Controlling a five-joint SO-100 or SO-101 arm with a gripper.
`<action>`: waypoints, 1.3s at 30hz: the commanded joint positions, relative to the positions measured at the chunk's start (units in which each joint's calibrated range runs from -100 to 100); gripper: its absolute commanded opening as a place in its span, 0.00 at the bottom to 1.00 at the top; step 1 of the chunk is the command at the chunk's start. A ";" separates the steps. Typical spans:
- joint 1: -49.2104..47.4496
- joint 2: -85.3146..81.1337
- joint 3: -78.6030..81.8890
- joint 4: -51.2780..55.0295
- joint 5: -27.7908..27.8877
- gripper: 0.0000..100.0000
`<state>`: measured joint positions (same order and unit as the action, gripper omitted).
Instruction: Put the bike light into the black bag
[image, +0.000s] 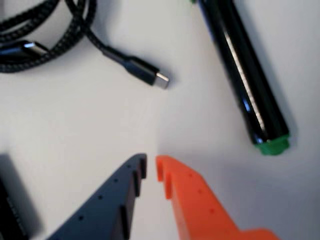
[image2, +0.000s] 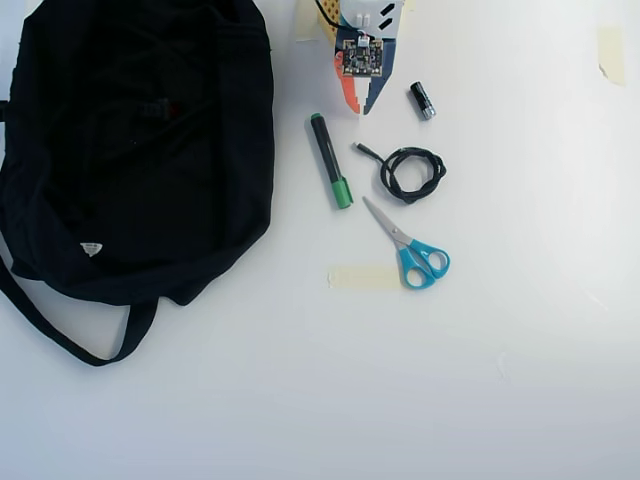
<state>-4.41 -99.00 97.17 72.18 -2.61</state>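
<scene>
- Over the white table (image2: 520, 380), the gripper (image: 151, 167) hung with its dark blue and orange fingertips nearly together, a thin gap between them and nothing in it.
- Seen from overhead, the gripper (image2: 360, 107) pointed down-frame from the top edge, between the marker (image2: 330, 160) and a small black cylinder (image2: 422, 100).
- The bag (image2: 130, 150) filled the upper left of the overhead view, its strap (image2: 60, 335) looping below it and a white label (image2: 91, 248) near its lower edge.
- A coiled cable (image2: 412, 173) lay right of the marker, its plug end toward the gripper; the wrist view showed that plug (image: 145, 72) just ahead of the fingertips.
- Blue-handled scissors (image2: 410, 245) lay below the cable, beside a strip of tape (image2: 362, 277).
- The bike light showed in no clear form; a blurred black thing (image: 12, 205) at the wrist view's lower left could not be identified.
</scene>
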 joint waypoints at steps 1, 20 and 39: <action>-0.15 -0.66 2.20 0.86 -0.32 0.02; 0.29 -0.58 2.11 0.86 -0.01 0.02; 0.29 -0.58 2.11 0.86 -0.01 0.02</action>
<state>-4.41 -99.00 97.33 72.18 -2.61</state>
